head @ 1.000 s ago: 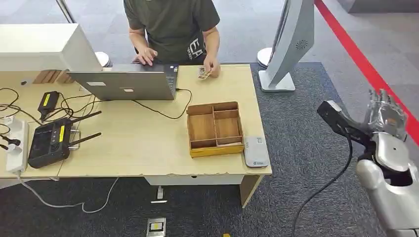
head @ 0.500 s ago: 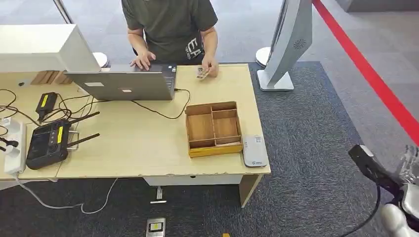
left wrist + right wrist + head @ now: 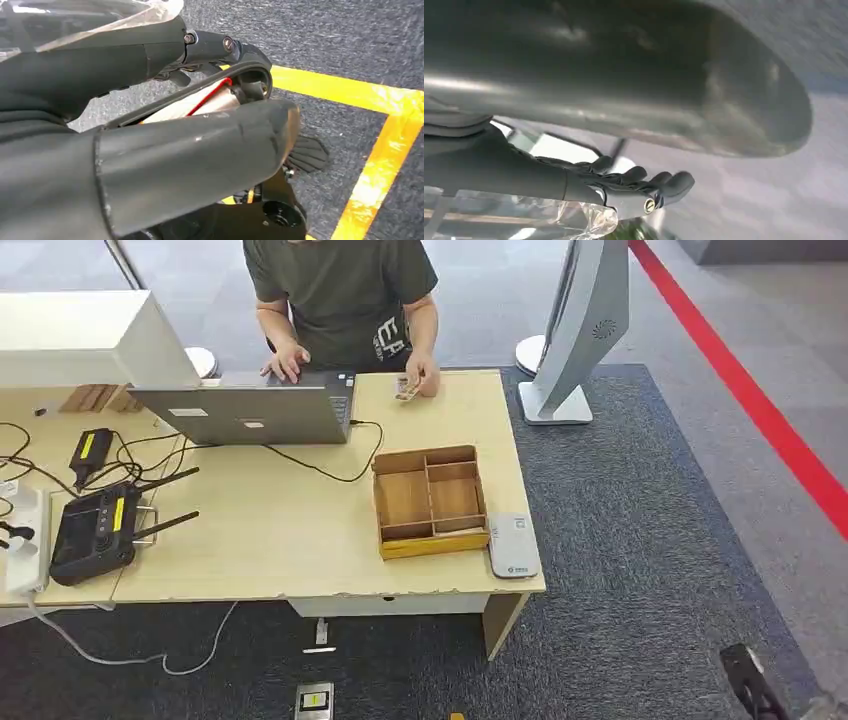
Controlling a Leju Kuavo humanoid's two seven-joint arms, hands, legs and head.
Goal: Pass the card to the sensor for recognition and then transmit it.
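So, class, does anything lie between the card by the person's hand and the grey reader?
Yes: the wooden tray sits on the desk between card and reader, close beside the reader.

Right hand (image 3: 644,192) lowered out of the head view, from raised beside the table (image 3: 300,540).

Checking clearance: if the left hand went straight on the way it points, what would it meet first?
The left hand would probably meet the dark carpet near the yellow floor tape; depth is unclear.
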